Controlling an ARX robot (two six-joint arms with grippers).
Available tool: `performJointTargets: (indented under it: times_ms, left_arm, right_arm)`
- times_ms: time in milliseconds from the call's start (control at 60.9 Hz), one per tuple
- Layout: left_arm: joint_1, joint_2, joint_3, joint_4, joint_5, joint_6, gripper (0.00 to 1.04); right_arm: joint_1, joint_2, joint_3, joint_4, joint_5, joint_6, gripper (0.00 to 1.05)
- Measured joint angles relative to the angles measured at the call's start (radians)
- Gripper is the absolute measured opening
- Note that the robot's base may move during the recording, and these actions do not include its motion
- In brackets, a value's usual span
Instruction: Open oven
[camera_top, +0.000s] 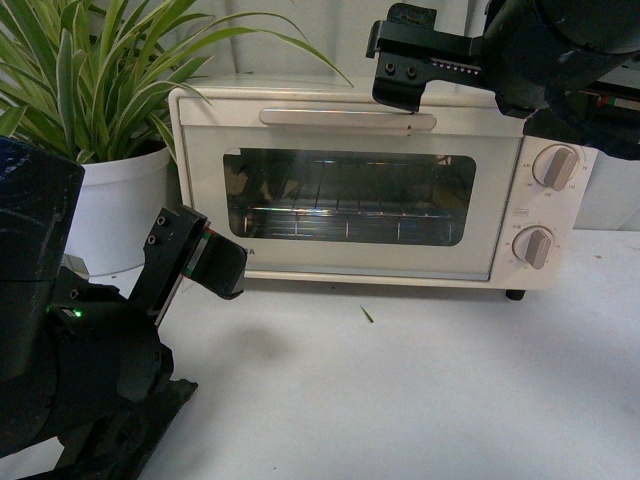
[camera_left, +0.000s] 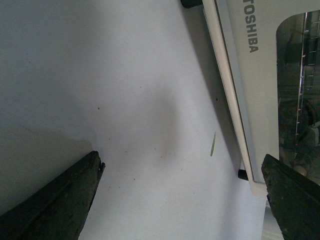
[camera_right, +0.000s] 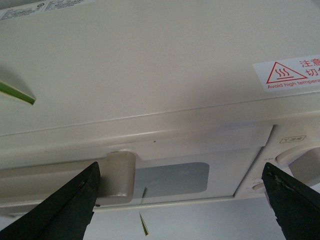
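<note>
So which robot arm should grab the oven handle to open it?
Right, probably. The right gripper hovers open just above the handle; the left gripper sits low by the bottom corner of the oven, well below that handle.

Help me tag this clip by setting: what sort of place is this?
Likely a home-like tabletop setup, perhaps a lab mock-up: a toaster oven stands on a plain white table, with a potted plant beside it.

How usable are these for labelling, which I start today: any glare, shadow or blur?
Front view: evenly lit, sharp; the oven window carries dim reflections, no glare. Left wrist view: a soft shadow on the table; the left gripper shows as dark wedges. Right wrist view: the warning sticker is legible; the right gripper is equally dark.
</note>
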Motion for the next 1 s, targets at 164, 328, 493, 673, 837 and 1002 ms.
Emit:
performJointTargets:
  times_ms: [164, 328, 493, 673, 837, 1002]
  left_arm:
    - [0.0, 0.0, 0.0, 0.0, 0.0, 0.0, 0.98]
    - [-0.002, 0.0, 0.0, 0.0, -0.001, 0.0, 0.98]
    - [-0.002, 0.0, 0.0, 0.0, -0.002, -0.001, 0.98]
    - [0.001, 0.0, -0.004, 0.001, -0.002, -0.005, 0.98]
    - [0.002, 0.0, -0.005, 0.003, 0.0, -0.008, 0.98]
    - [0.003, 0.0, -0.005, 0.003, 0.0, -0.008, 0.98]
  right_arm:
    - [-0.007, 0.023, 0.03, -0.029, -0.005, -0.008, 0.95]
    - [-0.013, 0.028, 0.045, -0.065, -0.052, -0.043, 0.95]
    - [-0.014, 0.008, 0.011, -0.049, -0.079, -0.068, 0.95]
    - [-0.014, -0.047, -0.077, -0.004, -0.133, -0.086, 0.95]
    - [-0.014, -0.093, -0.16, 0.041, -0.175, -0.108, 0.95]
    - [-0.011, -0.135, -0.251, 0.101, -0.185, -0.126, 0.95]
